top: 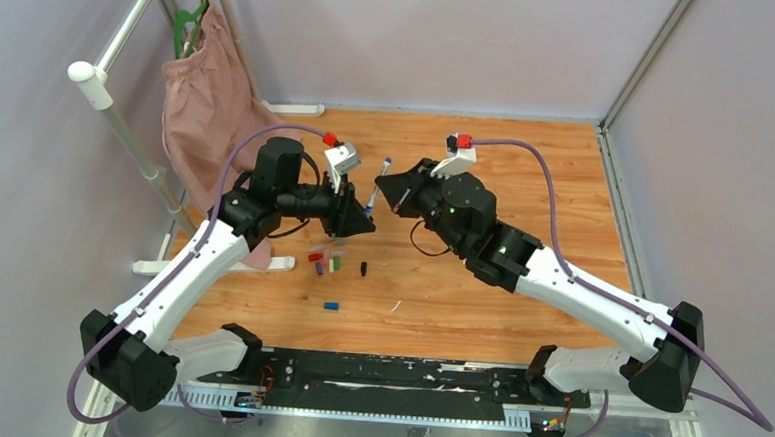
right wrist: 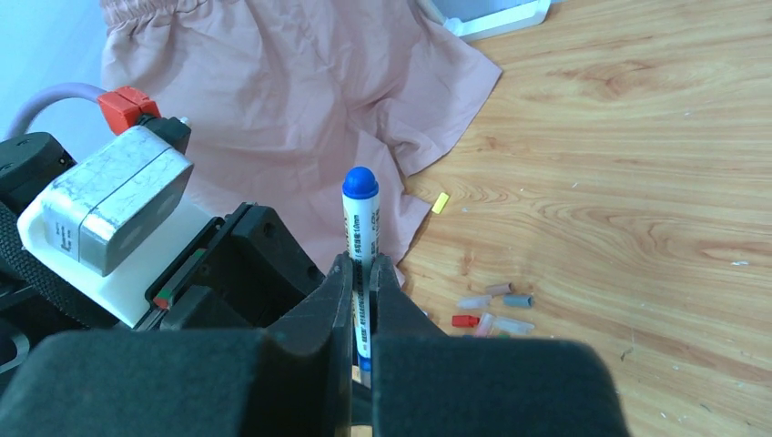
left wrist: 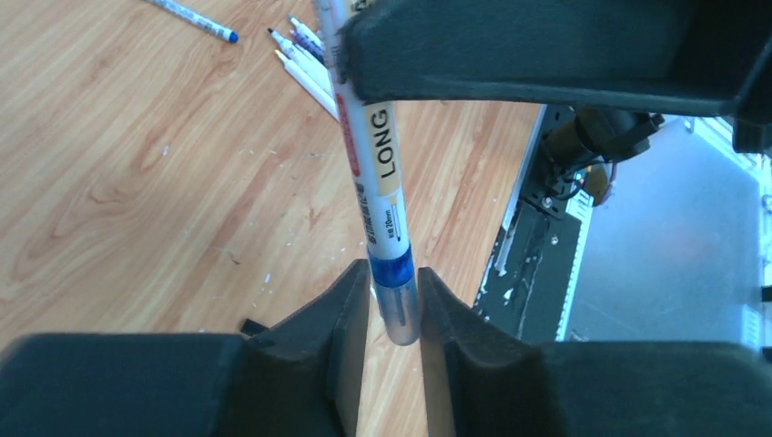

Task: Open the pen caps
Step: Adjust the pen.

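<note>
The right gripper [right wrist: 363,278] is clamped on the pen [right wrist: 360,218], whose blue end sticks out past its fingers. The left gripper [left wrist: 392,282] is closing on the pen's clear cap [left wrist: 398,314] between its fingers. Beside the right gripper, loose caps [right wrist: 492,309] lie on the table [right wrist: 637,182].

- You have bright, even light from above in the top view. The table [top: 525,186] shows no glare, and the arms cast only faint, soft shadows.
- The pen caps [top: 314,258] there are coloured specks, too small for detail.
- In the left wrist view the left gripper [left wrist: 393,278] is a dark, soft-edged mass, while the print on the pen [left wrist: 378,182] reads sharp. The right side washes out pale.
- In the right wrist view the right gripper [right wrist: 362,269] blurs up close. The pink cloth [right wrist: 273,91] and the wood grain are crisp.
</note>
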Motion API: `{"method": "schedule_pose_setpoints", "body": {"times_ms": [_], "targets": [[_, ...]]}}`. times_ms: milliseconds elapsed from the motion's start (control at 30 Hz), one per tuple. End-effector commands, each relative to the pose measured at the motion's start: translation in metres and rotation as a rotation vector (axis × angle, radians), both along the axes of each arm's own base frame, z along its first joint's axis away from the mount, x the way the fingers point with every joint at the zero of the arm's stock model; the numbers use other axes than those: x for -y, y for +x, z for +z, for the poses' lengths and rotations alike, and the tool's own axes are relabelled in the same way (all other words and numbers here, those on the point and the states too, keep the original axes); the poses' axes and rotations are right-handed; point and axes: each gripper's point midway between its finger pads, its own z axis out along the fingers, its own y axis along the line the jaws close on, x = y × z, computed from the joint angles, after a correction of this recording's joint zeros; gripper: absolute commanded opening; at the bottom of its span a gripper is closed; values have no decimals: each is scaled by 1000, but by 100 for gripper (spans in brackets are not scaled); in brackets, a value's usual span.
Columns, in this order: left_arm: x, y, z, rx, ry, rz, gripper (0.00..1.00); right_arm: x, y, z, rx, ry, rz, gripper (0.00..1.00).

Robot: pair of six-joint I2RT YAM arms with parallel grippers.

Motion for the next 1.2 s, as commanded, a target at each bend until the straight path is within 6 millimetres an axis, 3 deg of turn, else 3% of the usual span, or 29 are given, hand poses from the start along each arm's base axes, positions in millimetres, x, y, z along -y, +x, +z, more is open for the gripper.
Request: {"method": "schedule_pose_setpoints", "body": {"times_ms": [0,33,67,133,233,267,433,533,667,767,1067,1167], "targets": [[-4,6,-14,-1,45,13,18,6,-4,11,56,1,-43,0],[-4,7,-13,7,50,12,5,5,-5,10,53,-5,-39,0],[-5,9,-13,13,61,18,0,4,-6,7,48,-13,-33,0],[-8,11,-13,39,84,18,0,3,-8,1,36,-32,-20,3],[-16,12,-20,96,154,-1,0,10,-9,-9,10,-69,-25,22],[-23,15,-24,160,207,-16,0,15,-10,-12,-13,-81,-11,30],[-67,21,-60,365,524,-81,0,38,-17,-18,-107,-132,151,51],[-87,16,-78,503,721,-158,0,44,-16,-32,-259,-148,301,53],[-92,-2,-94,655,853,-297,0,23,-34,-69,-454,-141,575,54],[-91,-11,-102,677,894,-362,0,6,-53,-87,-574,-110,766,54],[-89,-14,-108,693,918,-410,0,-31,-85,-128,-736,-119,991,52],[-91,-15,-114,696,939,-429,0,-44,-94,-133,-752,-123,1045,52]]}}
